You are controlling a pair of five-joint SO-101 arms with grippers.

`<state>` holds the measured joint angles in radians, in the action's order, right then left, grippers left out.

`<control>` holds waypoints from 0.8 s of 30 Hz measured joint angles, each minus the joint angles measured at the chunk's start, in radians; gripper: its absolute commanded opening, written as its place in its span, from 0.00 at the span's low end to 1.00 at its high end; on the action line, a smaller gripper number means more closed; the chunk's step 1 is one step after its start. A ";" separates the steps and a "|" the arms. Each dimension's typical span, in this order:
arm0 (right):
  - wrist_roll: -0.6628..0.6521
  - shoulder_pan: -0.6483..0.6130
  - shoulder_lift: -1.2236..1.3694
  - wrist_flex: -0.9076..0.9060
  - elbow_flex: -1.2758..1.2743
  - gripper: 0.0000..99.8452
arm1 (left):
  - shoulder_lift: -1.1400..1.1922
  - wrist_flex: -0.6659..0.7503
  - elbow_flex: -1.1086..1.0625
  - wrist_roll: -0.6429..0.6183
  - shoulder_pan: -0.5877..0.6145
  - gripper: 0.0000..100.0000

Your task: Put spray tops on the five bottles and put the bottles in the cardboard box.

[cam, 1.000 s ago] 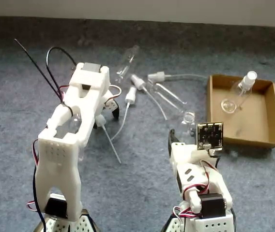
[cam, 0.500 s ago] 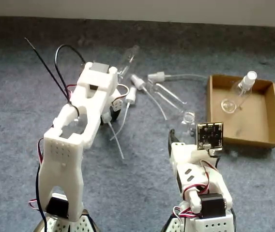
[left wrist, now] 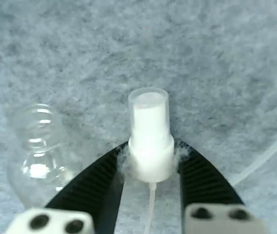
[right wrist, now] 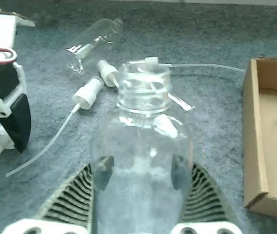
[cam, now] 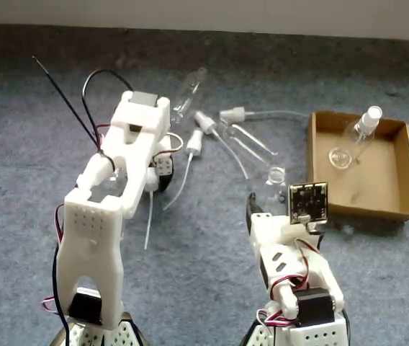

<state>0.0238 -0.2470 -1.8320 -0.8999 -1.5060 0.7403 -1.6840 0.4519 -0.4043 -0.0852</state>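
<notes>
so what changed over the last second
The left gripper closed on the spray top. The top's dip tube swung from slanting toward the right arm to pointing nearly straight toward the arms' bases. The right gripper nudged its bottle slightly left. The capped bottle and cardboard box stayed put.

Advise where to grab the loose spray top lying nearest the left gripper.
Grip the loose spray top on its white collar, the widest rigid part, not the thin dip tube. It lies flat on its side with the tube trailing toward the arms, so come straight down from above, jaws set across its long axis.
</notes>
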 measured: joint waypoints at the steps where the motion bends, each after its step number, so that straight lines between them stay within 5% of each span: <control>1: 0.000 -0.018 0.000 0.018 -0.006 0.07 | 0.000 -0.018 0.011 0.012 0.000 0.07; 8: 0.000 -0.048 0.000 0.181 -0.129 0.07 | -0.137 -0.043 0.044 0.061 -0.025 0.07; 17: 0.000 -0.048 0.002 0.384 -0.163 0.06 | -0.443 -0.052 0.044 0.311 -0.152 0.07; 24: 0.000 -0.048 0.002 0.497 -0.163 0.06 | -0.631 -0.057 0.044 0.339 -0.153 0.04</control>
<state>0.0238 -0.2946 -1.8305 -0.4028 -1.6686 0.1097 -1.7407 0.4964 -0.0652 -0.2386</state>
